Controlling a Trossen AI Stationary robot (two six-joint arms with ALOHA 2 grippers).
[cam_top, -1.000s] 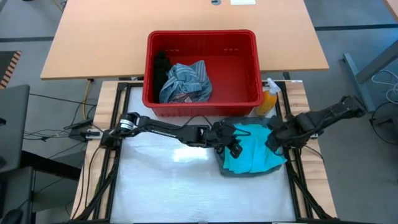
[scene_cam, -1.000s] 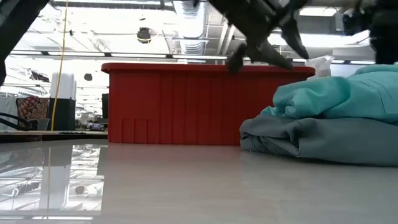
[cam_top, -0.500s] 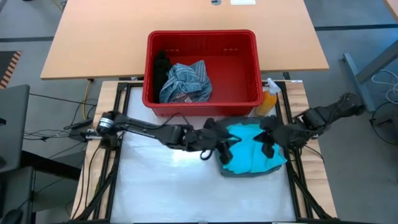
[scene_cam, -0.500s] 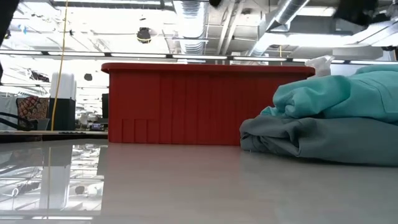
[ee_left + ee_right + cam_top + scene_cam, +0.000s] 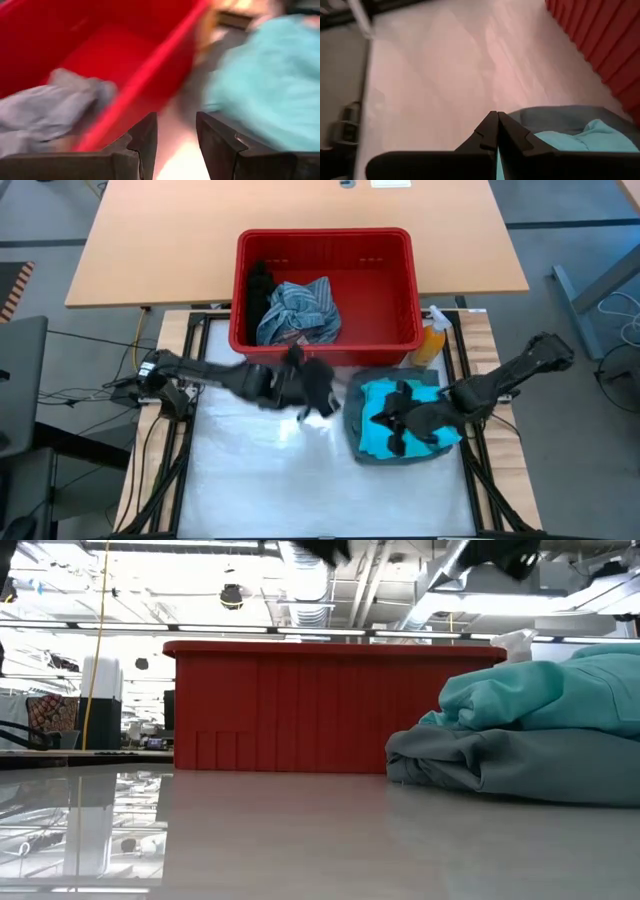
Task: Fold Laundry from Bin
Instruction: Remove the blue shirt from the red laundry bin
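The red bin (image 5: 325, 235) stands at the table's far side; a blue-grey striped cloth (image 5: 300, 308) and a black garment (image 5: 260, 283) lie in it. A folded teal garment (image 5: 372, 435) lies on a folded grey-green one (image 5: 400, 457) at the table's right. In the low view the teal garment (image 5: 540, 695) rests flat on the grey-green one (image 5: 510, 765). My left gripper (image 5: 318, 402) hangs open and empty in front of the bin's near wall; in its wrist view the left gripper (image 5: 175, 127) has nothing between its fingers. My right gripper (image 5: 392, 428) is shut and hovers over the teal pile, and the right gripper (image 5: 496, 116) is clear of the cloth.
An orange spray bottle (image 5: 432, 342) stands at the bin's near right corner, beside the folded pile. The white table top (image 5: 270, 480) lies bare to the left of and in front of the pile. A wooden table (image 5: 150, 240) lies behind the bin.
My left gripper has gone up and toward the table's left, away from the teal pile to the bin's near wall, and has rolled. My right gripper has come from the pile's right edge toward the left, over the pile. Both have risen. The pile has kept still.
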